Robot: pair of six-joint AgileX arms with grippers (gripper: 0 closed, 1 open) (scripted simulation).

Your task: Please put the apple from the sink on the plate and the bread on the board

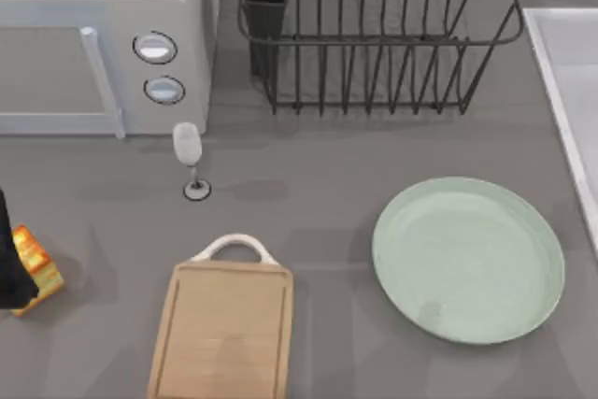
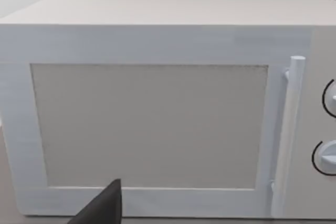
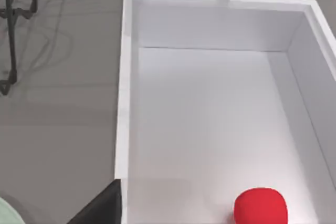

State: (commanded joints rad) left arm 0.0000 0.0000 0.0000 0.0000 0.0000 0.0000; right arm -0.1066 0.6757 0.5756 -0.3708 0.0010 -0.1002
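Inside white sink [image 3: 126, 103], red apple [image 3: 260, 205]

A matte black, smooth-surfaced part of the left end effector [image 1: 9, 259] is seen at the top view's left edge. In each wrist view, one dark charcoal wedge-shaped finger [image 2: 102, 208] is seen, tapering to a point.
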